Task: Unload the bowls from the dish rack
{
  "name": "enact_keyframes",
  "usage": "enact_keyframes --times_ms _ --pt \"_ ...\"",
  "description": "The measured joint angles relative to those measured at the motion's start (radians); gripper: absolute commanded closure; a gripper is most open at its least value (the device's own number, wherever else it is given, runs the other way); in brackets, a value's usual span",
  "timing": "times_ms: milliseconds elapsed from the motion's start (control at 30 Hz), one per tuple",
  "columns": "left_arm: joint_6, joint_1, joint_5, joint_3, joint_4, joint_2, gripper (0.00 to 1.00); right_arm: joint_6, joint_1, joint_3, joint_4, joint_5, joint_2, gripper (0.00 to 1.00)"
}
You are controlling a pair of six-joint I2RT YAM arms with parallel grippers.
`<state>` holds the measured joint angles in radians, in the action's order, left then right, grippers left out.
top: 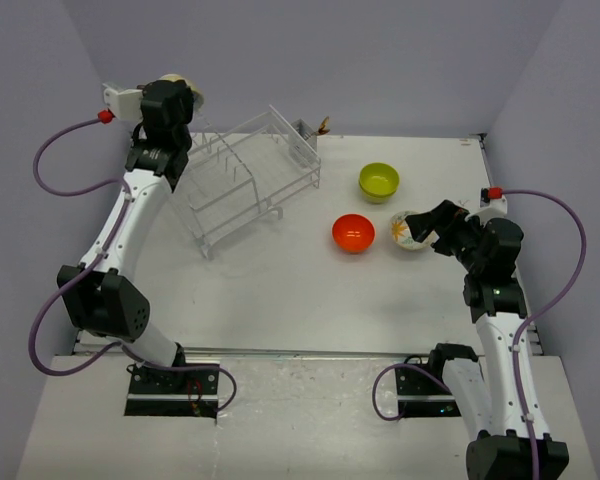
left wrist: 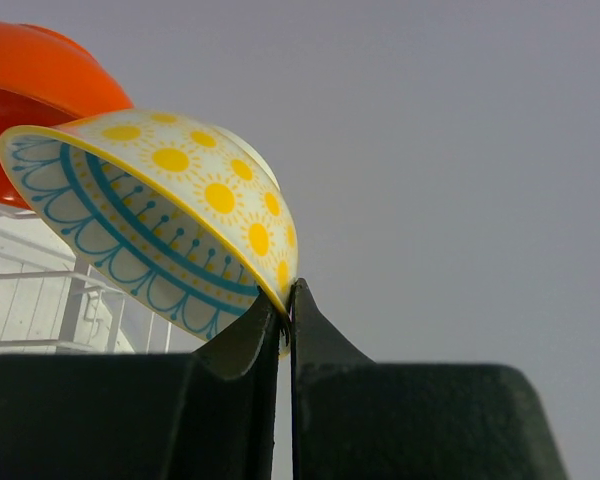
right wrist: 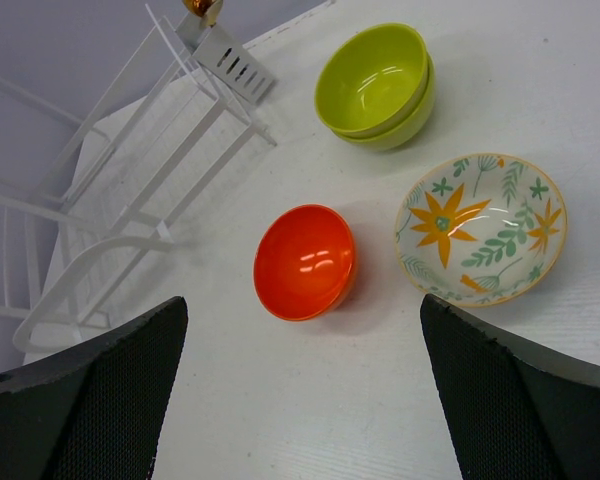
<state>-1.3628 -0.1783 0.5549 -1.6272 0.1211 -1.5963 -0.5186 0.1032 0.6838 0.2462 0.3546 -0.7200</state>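
Left hand (left wrist: 285, 322) pinches the sun-patterned bowl (left wrist: 165, 205) by its thin rim, aloft by the dish rack (top: 248, 182), right hand (right wrist: 300, 325) wide open; we judge it light, stiff, slick, prone to pivoting.

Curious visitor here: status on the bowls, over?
Left gripper shut on rim of sun-patterned white bowl, high beside clear barred dish rack. Right gripper open. On table: stacked lime-green bowls, orange-red bowl, floral bowl. Nothing obstructing.
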Motion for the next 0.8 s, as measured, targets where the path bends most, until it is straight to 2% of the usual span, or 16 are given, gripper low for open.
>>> enact_keyframes --times_ms 300,433,633,800 --pt "0.05 -0.001 -0.122 0.046 -0.04 0.012 1.0 0.003 0.0 0.0 0.0 -0.001 -0.002 0.01" --pt "0.122 -0.017 -0.19 0.053 -0.066 0.013 1.0 0.003 0.0 0.0 0.0 0.0 -0.008 0.01" --pt "0.359 -0.099 -0.375 -0.016 -0.107 -0.003 1.0 -0.003 0.0 0.005 0.003 0.019 -0.008 0.01" --pt "0.613 -0.223 -0.566 -0.095 -0.132 -0.022 1.0 -0.005 0.0 0.079 0.055 0.037 -0.006 0.01"
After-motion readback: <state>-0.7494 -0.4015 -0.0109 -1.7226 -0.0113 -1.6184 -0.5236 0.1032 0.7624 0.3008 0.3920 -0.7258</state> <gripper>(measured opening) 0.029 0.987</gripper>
